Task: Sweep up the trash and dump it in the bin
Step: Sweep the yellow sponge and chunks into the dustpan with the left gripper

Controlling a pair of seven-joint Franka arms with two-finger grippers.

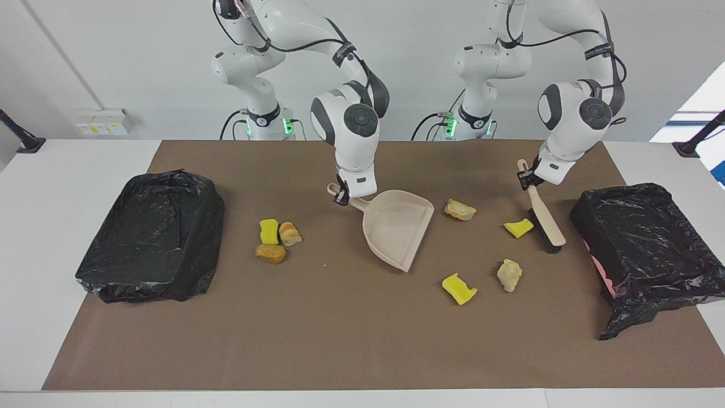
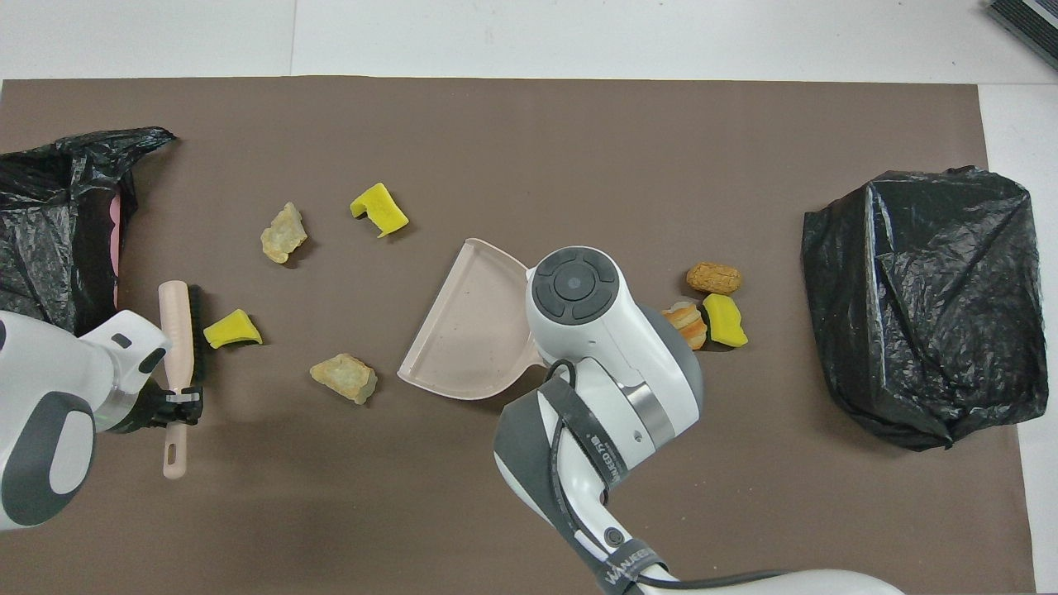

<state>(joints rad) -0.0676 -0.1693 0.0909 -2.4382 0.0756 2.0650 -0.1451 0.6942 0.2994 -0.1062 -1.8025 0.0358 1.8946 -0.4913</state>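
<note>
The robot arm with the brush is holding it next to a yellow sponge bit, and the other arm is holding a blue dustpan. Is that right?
Almost. The dustpan is beige, not blue, as the facing view shows. The rest holds: the left gripper holds the brush beside a yellow sponge bit, and the right gripper holds the dustpan by its handle.
</note>
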